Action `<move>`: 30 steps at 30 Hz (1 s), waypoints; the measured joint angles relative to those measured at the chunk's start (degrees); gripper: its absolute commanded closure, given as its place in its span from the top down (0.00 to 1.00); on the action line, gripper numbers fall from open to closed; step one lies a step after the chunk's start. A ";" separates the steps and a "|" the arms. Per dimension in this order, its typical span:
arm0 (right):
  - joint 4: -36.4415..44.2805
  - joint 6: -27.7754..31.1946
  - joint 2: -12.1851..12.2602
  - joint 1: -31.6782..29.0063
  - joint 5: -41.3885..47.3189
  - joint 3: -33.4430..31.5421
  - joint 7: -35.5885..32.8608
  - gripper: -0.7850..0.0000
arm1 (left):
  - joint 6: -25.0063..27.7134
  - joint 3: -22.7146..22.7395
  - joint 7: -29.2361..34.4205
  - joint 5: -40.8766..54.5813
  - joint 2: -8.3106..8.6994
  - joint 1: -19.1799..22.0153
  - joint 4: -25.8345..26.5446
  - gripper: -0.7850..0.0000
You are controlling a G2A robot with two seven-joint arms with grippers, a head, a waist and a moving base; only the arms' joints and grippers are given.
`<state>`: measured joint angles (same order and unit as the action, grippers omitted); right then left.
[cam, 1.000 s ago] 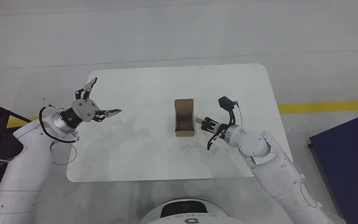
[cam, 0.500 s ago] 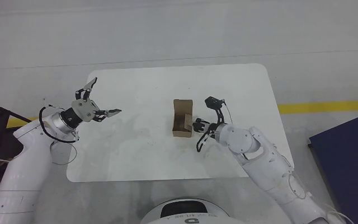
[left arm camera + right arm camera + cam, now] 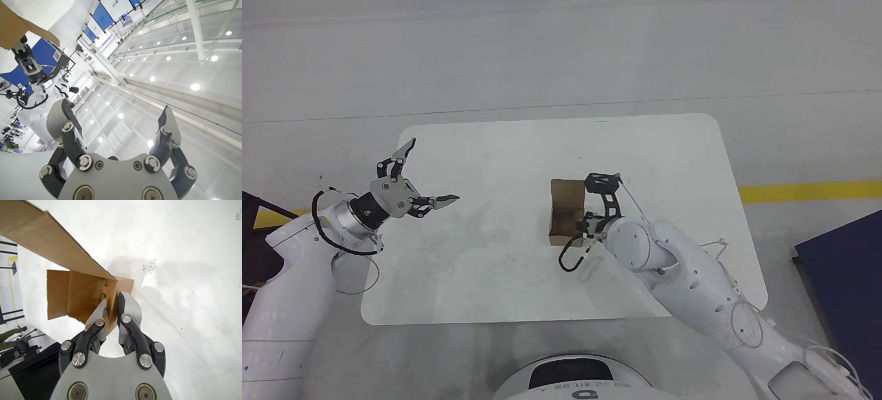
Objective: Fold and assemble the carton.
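Over white table [image 3: 492, 270], right gripper [image 3: 112, 303] pinches carton [image 3: 79, 294] wall; left gripper [image 3: 432, 170] hovers spread.

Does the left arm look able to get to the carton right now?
Probably yes. The left end effector hangs open over the table, and only bare surface lies between it and the carton. The right end effector grips the wall on the opposite side, leaving the near side free.

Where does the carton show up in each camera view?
Top view: carton at the table's middle.
Left wrist view: carton far off, held by the right gripper.
Right wrist view: carton close up, one wall between the jaws.
Shared landmark: right gripper, jaws shut on that wall.
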<state>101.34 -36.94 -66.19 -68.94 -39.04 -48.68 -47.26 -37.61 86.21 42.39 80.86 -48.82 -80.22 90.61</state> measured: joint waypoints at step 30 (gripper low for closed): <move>2.66 -7.63 0.64 -1.45 -20.97 -0.79 -12.45 0.00 | 0.00 0.00 0.00 0.00 0.00 0.00 0.00 1.00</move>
<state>104.01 -44.57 -65.55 -70.39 -60.01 -49.47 -59.71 -37.61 86.21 42.39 80.86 -48.82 -80.22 90.61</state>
